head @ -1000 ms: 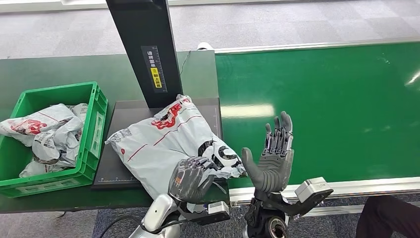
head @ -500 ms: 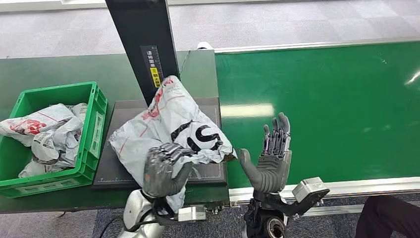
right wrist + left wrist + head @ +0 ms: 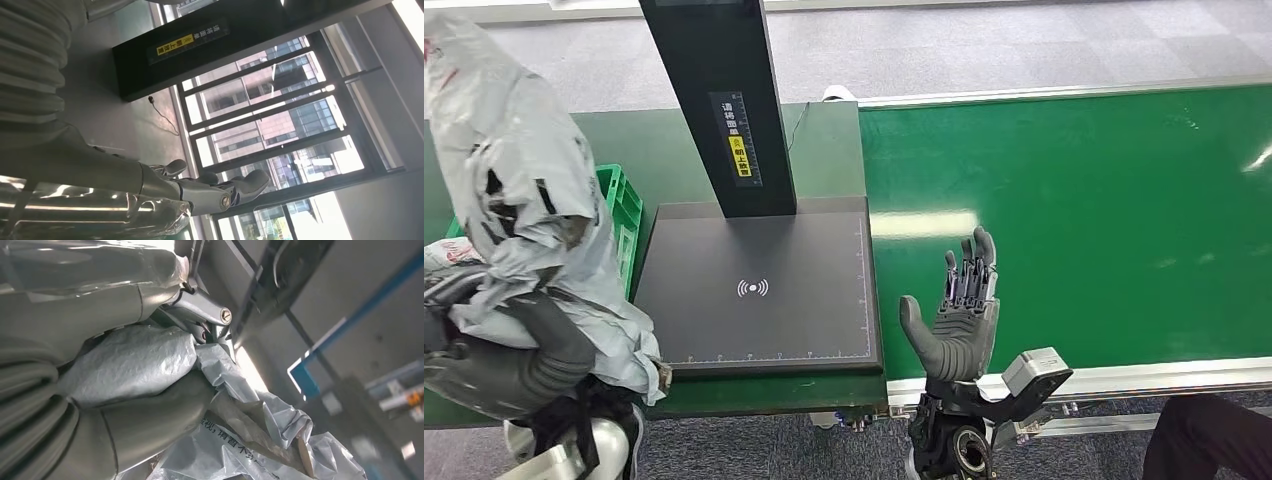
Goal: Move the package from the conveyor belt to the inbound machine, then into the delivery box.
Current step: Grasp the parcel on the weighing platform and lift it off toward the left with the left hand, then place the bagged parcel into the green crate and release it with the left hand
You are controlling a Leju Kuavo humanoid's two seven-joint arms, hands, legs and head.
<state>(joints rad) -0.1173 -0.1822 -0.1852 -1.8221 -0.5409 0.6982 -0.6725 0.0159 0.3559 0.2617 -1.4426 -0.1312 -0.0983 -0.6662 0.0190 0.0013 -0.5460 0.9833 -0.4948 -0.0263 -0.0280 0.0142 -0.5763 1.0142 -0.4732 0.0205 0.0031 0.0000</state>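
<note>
Now left robot hand (image 3: 514, 360) grips raised package (image 3: 519, 190); right robot hand (image 3: 959, 315) upright, spread.

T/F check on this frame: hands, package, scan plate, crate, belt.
1. The left hand grips the grey package. True.
2. The package lies flat on the black scan plate. False: the plate is bare and the package is held up over the green crate.
3. The right hand holds a parcel. False: it holds nothing, with its fingers spread.
4. The right hand is over the near edge of the green conveyor belt. True.
</note>
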